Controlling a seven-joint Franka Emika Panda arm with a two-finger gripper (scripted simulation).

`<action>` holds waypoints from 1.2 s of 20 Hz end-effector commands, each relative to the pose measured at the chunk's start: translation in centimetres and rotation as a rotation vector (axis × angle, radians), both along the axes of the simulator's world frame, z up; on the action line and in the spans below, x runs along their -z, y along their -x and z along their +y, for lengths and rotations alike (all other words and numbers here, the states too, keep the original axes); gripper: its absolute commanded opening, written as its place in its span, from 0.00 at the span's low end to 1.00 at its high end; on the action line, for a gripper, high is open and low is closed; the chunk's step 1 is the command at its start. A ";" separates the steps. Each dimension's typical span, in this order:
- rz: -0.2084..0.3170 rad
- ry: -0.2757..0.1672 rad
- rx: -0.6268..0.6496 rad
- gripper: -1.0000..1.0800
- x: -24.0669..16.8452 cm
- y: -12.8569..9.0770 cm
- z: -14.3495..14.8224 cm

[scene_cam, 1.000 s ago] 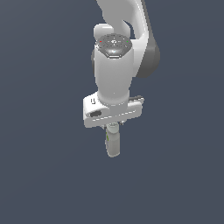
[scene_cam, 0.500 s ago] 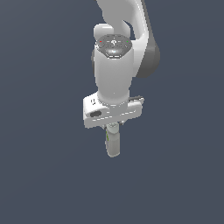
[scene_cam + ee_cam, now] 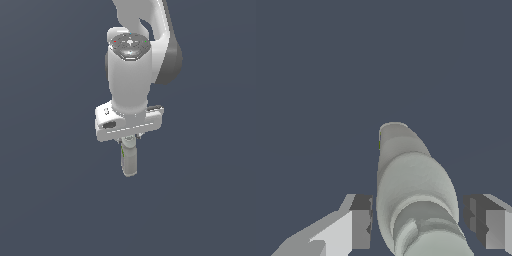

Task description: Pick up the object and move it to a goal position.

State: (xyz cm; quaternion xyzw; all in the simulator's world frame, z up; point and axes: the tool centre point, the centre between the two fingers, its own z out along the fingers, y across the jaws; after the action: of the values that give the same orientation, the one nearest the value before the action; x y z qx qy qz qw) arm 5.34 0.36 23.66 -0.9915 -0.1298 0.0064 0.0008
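The pale grey-white bottle [image 3: 129, 161] hangs straight down from under my gripper [image 3: 129, 141] in the exterior view, with a bit of green label showing near its upper end. In the wrist view the bottle [image 3: 411, 180] runs away from the camera, its capped end nearest, between the two fingers of my gripper [image 3: 421, 222]. The fingers [image 3: 361, 220] stand close against its two sides, shut on the bottle. The fingertips are mostly hidden by the hand in the exterior view.
Only a plain dark grey-blue surface shows around and below the arm [image 3: 131, 75] in both views. No other objects, edges or markers show.
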 end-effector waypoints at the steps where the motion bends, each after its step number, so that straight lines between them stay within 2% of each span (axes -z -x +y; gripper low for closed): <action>1: -0.014 0.000 0.000 0.00 -1.6 0.4 0.0; 16: -0.013 0.000 -0.001 0.00 -10.7 7.7 0.0; 24: -0.013 0.000 -0.001 0.00 -13.8 9.9 0.0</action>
State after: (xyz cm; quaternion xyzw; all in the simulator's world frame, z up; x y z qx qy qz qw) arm -4.37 0.41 36.42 -0.9915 -0.1301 0.0053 0.0007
